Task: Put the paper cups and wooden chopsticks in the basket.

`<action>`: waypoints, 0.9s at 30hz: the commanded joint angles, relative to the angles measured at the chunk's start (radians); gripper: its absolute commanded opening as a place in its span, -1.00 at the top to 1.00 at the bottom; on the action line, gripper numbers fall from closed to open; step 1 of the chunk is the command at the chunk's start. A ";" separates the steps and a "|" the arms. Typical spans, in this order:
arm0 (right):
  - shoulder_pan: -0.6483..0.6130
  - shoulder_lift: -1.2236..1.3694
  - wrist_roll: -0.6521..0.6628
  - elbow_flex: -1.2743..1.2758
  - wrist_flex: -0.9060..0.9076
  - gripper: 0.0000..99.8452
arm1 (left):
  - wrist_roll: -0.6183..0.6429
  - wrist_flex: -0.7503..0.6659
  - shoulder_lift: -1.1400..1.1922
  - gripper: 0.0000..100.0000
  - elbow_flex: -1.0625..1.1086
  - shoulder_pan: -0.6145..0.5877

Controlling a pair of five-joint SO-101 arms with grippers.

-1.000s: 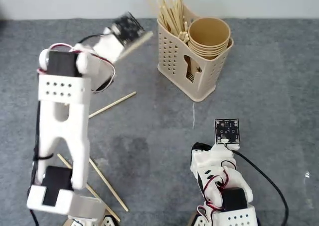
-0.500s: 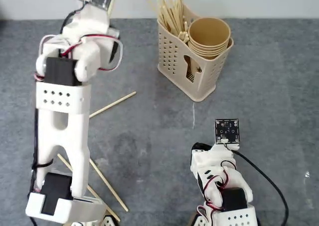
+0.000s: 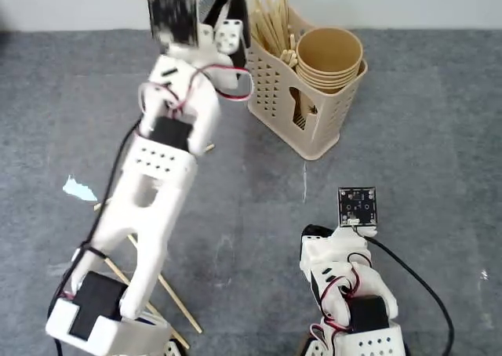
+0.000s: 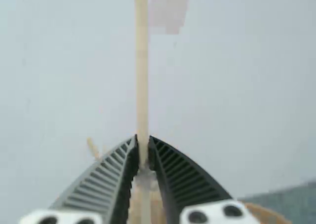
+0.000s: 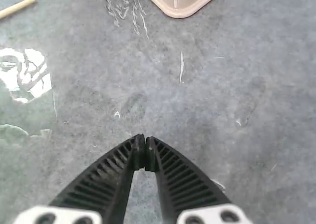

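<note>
Left gripper (image 4: 142, 144) swung beside basket (image 3: 274, 97), chopstick (image 4: 141, 61) gripped in line with fingers (image 4: 111, 169)

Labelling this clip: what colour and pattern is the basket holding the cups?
Beige plastic basket, walls perforated with small holes; clearest in the high view.

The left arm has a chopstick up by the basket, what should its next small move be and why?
Probably ease the left end effector sideways until it is over the part of the basket with the other chopsticks. It is shut on a chopstick, and the high view puts it just beside the rim, not yet above it.
</note>
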 commanded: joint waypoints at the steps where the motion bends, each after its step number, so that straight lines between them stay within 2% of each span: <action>1: -0.001 -0.008 0.000 -0.012 -0.019 0.96 | 0.014 -0.284 -0.029 0.98 0.038 0.046; 12: -0.001 -0.008 0.000 -0.011 -0.019 0.96 | 0.015 -0.368 0.259 0.98 -0.131 0.051; 24: -0.002 -0.008 0.000 -0.011 -0.019 0.96 | 0.009 -0.416 0.318 0.98 -0.091 0.054; 27: -0.004 -0.008 0.000 -0.011 -0.019 0.96 | -0.066 -0.416 0.318 0.96 -0.054 0.057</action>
